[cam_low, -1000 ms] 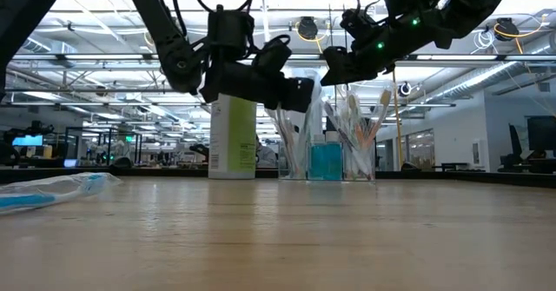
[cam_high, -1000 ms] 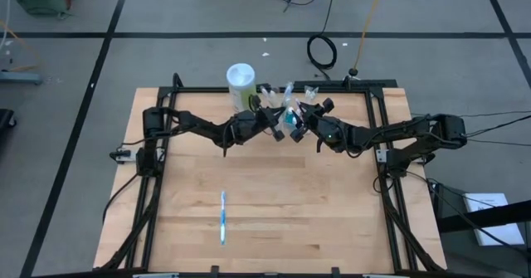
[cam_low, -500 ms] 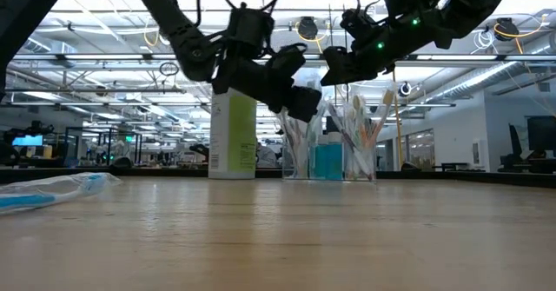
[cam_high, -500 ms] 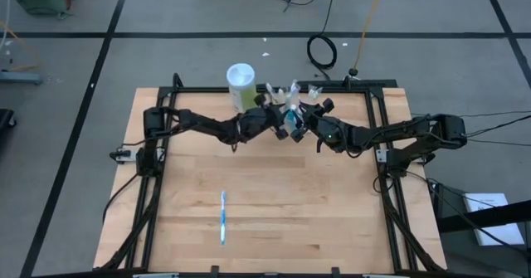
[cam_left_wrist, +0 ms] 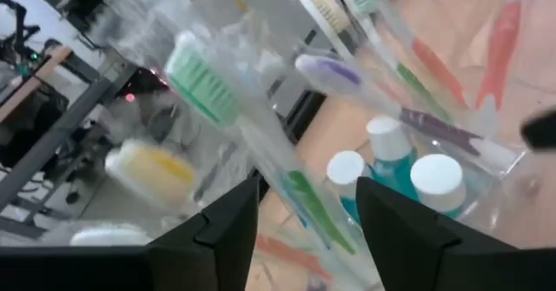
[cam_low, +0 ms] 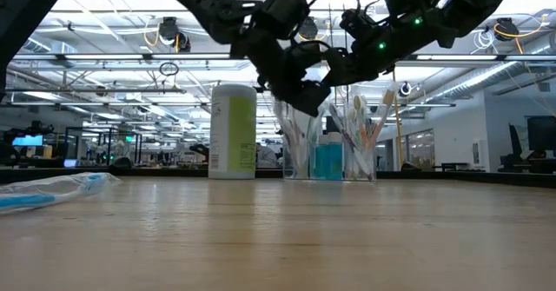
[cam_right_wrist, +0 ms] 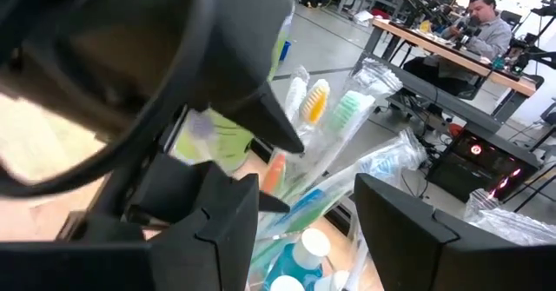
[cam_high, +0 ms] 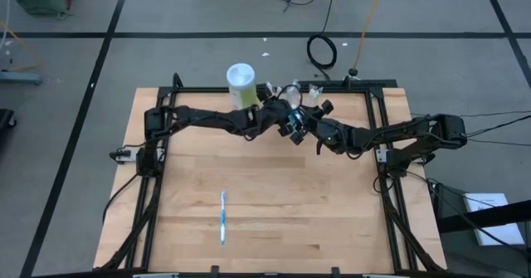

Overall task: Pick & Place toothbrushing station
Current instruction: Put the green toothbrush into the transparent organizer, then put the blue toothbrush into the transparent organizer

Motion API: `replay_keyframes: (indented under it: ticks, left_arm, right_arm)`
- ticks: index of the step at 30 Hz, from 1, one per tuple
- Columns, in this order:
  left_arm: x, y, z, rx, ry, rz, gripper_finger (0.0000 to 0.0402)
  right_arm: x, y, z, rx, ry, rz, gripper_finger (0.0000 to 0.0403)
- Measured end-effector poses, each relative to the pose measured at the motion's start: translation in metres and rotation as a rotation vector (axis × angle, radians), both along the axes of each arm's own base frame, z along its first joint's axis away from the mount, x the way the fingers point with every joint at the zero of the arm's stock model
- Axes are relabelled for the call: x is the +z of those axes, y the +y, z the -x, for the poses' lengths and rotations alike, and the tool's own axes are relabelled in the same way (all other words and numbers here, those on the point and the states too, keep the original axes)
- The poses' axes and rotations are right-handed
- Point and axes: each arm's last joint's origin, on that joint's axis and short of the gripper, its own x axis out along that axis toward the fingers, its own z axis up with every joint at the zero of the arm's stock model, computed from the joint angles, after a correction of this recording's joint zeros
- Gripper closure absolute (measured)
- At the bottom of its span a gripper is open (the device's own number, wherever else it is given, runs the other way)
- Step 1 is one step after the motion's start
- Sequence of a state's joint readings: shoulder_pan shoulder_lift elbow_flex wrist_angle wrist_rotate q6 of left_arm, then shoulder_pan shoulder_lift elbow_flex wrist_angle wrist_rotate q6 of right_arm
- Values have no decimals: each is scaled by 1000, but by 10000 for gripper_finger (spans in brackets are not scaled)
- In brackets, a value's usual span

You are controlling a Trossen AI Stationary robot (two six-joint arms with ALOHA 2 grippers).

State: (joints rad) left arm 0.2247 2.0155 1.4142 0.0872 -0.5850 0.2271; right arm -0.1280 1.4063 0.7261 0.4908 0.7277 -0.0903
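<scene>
Clear cups (cam_low: pixel 294 152) of toothbrushes stand at the table's far middle, with teal mouthwash bottles (cam_low: pixel 327 161) between them. My left gripper (cam_high: pixel 290 119) hangs open just over the cups. In its wrist view a wrapped toothbrush with a green head (cam_left_wrist: pixel 201 81) stands slanted in a cup, passing between the open fingers; white-capped bottles (cam_left_wrist: pixel 393 165) show below. My right gripper (cam_high: pixel 309 122) hovers open beside it, over the cups, nothing between its fingers. Another wrapped blue toothbrush (cam_high: pixel 222 216) lies flat on the near table.
A tall white and green canister (cam_high: pixel 241 79) stands left of the cups at the far edge. Black frame rails (cam_high: pixel 158 187) run along the table's left and right sides. Bare wood lies between the cups and the lone toothbrush. A person sits in the room beyond (cam_right_wrist: pixel 486 30).
My left gripper has turned above the cups and opened from shut to wide. My right gripper has kept still.
</scene>
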Motion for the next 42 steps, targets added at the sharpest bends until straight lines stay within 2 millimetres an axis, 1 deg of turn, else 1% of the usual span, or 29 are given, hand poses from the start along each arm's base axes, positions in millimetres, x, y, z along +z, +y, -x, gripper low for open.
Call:
replay_keyframes:
  ticks: [4,7,12,16,20,24,27,30,33,36,39,42]
  left_arm:
    - [13,6,-2,16,22,13,198]
    - [26,8,2,-10,8,26,203]
    - [57,4,19,-36,-20,70,213]
    - [85,-1,43,-41,-19,142,217]
    - [116,-12,73,-113,-16,234,217]
    - [140,-26,104,-190,0,351,217]
    - [154,-35,127,-195,8,418,217]
    - [164,-44,149,-185,27,482,218]
    - [170,-54,168,-175,69,529,218]
    - [165,-67,181,-172,94,577,218]
    - [150,-82,190,-168,103,630,218]
    - [124,-100,196,-146,110,702,218]
  right_arm:
    - [0,3,-1,8,5,4,220]
    - [0,7,1,23,45,26,220]
    - [11,18,14,-44,108,63,220]
    - [25,28,31,-48,62,18,220]
    - [37,37,40,37,-41,-69,220]
    - [42,42,42,144,-124,-164,220]
    - [40,44,40,203,-143,-230,220]
    - [37,46,36,252,-160,-293,220]
    - [34,47,31,279,-192,-356,220]
    - [31,48,27,303,-218,-397,220]
    - [30,49,24,324,-226,-408,220]
    - [29,50,22,324,-242,-424,220]
